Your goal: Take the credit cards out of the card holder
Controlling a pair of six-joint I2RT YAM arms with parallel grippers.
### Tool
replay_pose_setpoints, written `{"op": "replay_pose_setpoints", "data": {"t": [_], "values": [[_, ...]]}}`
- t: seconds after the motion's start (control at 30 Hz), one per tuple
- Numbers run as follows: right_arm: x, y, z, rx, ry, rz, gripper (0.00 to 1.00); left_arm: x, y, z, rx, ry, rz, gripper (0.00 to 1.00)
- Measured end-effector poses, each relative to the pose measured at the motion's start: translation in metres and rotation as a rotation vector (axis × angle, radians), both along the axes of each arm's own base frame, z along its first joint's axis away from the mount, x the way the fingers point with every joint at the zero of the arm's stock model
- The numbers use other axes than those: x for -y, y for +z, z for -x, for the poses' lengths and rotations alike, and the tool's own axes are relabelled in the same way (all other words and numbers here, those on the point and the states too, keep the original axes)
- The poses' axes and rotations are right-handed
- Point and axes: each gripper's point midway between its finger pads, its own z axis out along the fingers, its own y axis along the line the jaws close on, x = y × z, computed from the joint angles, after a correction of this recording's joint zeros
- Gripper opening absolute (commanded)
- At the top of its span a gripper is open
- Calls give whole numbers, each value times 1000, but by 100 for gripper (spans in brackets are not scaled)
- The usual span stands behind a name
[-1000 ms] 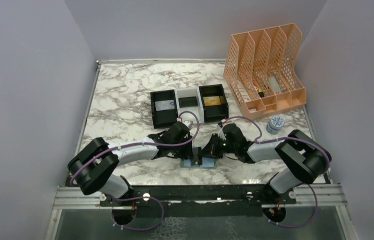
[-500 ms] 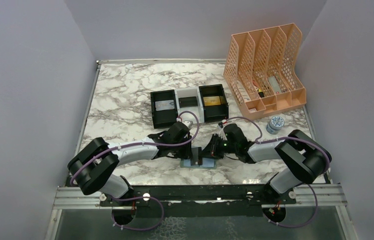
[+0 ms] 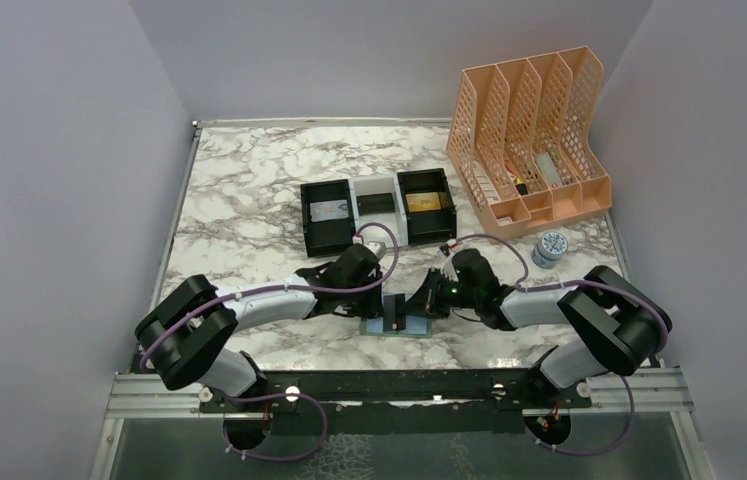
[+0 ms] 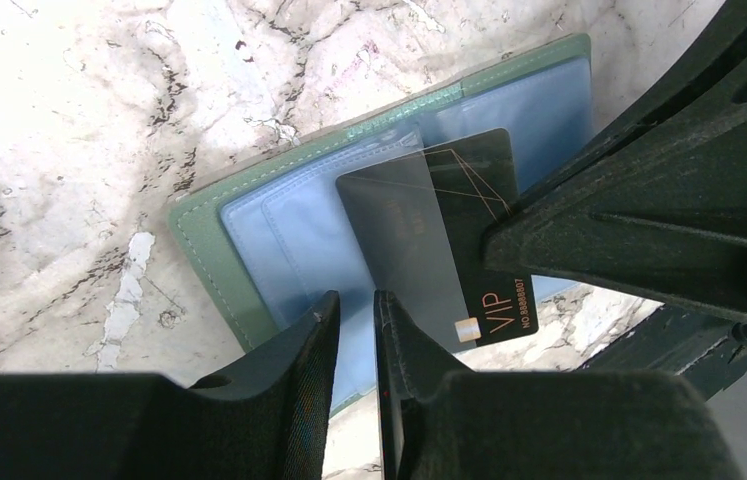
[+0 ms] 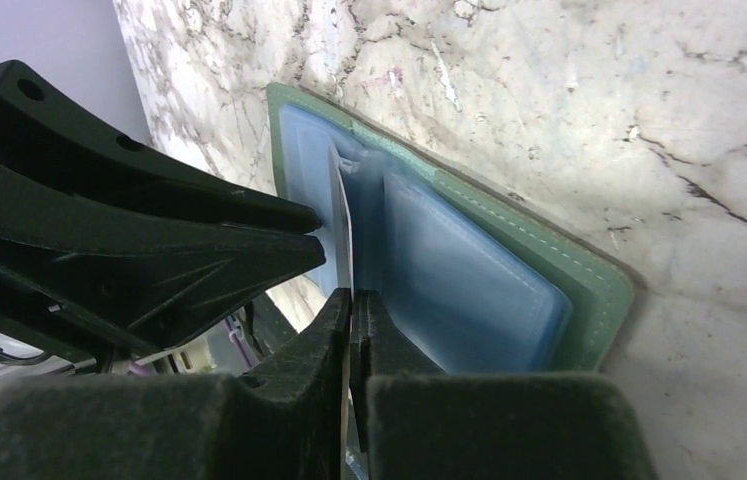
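Right gripper (image 5: 351,298) is clamping the black card (image 4: 439,235), half out of the open wallet (image 4: 249,250) lying near-centre on the table (image 3: 249,200); left gripper (image 4: 357,305), fingers almost together, is pinning the wallet. Risk: pocket dragging, wallet lifting along

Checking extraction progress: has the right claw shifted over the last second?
Yes. The right claw, shut on the black card, drew slightly rightward, judged against the fixed tray.

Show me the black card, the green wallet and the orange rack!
black plastic VIP card (image 4: 469,270): left wrist view, its dark face.
sage-green bifold wallet (image 4: 229,265): left wrist view, its green border.
peach-orange plastic file rack (image 3: 471,125): top view, its left wall.
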Motion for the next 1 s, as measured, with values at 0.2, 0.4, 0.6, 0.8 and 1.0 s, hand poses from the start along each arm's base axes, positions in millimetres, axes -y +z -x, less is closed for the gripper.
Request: {"op": "replay_pose_setpoints", "data": {"t": [0.2,0.4,0.6,0.8,1.0], "values": [[3,-2,1,-6,-5,5,13,0,0,0,-1,0,-5,22],[1,-2,2,-9,10,1,18,0,0,0,-2,-5,-10,22],[-4,-9,5,-36,35,-11,13,0,-1,0,-7,-7,-19,21],[-7,-9,4,-34,42,-34,7,1,-1,1,-7,-11,-21,21],[-4,-6,2,-24,33,-41,4,0,-1,1,-5,-10,-23,21]]}}
